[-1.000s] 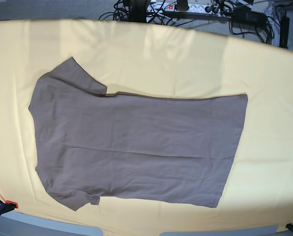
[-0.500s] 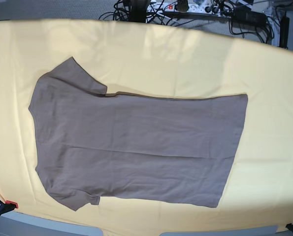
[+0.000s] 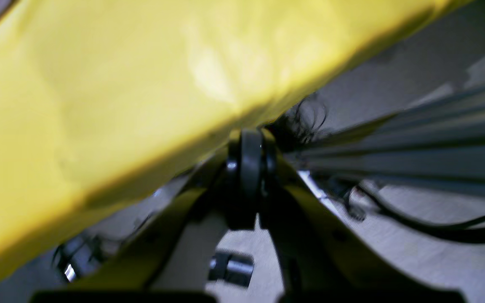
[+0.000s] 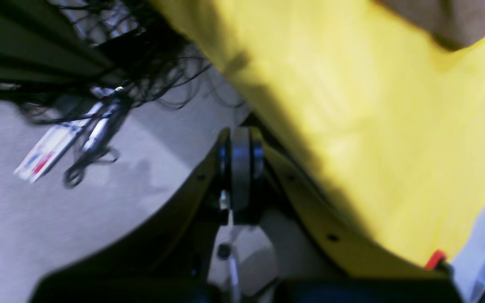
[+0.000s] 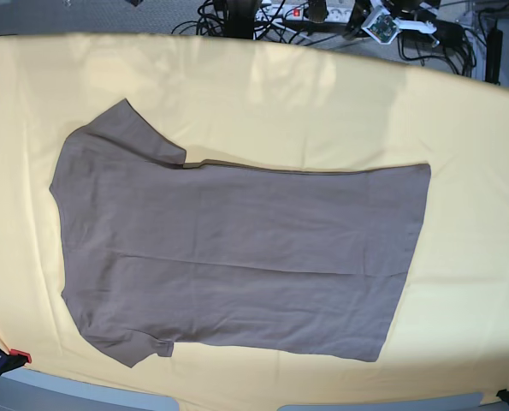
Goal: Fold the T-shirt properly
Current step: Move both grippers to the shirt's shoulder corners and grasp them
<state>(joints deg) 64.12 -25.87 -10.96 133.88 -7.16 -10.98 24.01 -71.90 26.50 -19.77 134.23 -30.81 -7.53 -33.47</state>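
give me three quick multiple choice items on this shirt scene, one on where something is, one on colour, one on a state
1. In the base view, the T-shirt's sleeves lie toward which side?
A. left
B. right
C. bottom centre

2. What colour is the cloth under the shirt?
A. blue
B. yellow
C. white

3. How does the shirt lie?
A. folded in half
B. bunched in a heap
C. spread flat, unfolded

Answers:
1. A, both short sleeves sit at the left end and the straight hem at the right.
2. B, yellow cloth shows all round the taupe shirt.
3. C, the whole outline, with both sleeves and the hem, is laid out in one flat layer; neither end effector, left or right, touches it.
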